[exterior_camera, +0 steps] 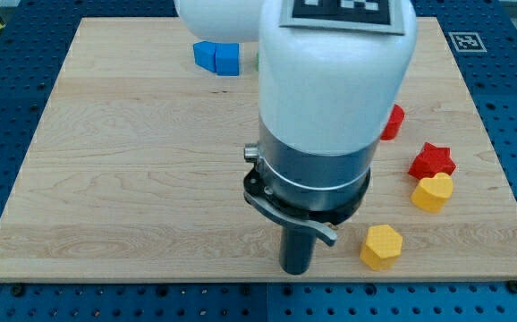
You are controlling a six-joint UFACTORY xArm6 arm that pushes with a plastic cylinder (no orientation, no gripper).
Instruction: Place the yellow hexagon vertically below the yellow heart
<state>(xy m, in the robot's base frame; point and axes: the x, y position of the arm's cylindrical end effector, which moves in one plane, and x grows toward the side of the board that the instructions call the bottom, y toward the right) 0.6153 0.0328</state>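
The yellow hexagon (381,247) lies near the board's bottom edge, right of centre. The yellow heart (432,191) lies up and to the right of it, near the board's right edge. My rod comes down from the white arm body, and my tip (296,270) rests on the board a short way left of the yellow hexagon, apart from it, at about the same height in the view.
A red star (432,160) sits just above the yellow heart, touching it. Another red block (393,122) shows partly from behind the arm. Blue blocks (216,57) lie at the view's top. The wooden board (106,161) sits on a blue perforated table.
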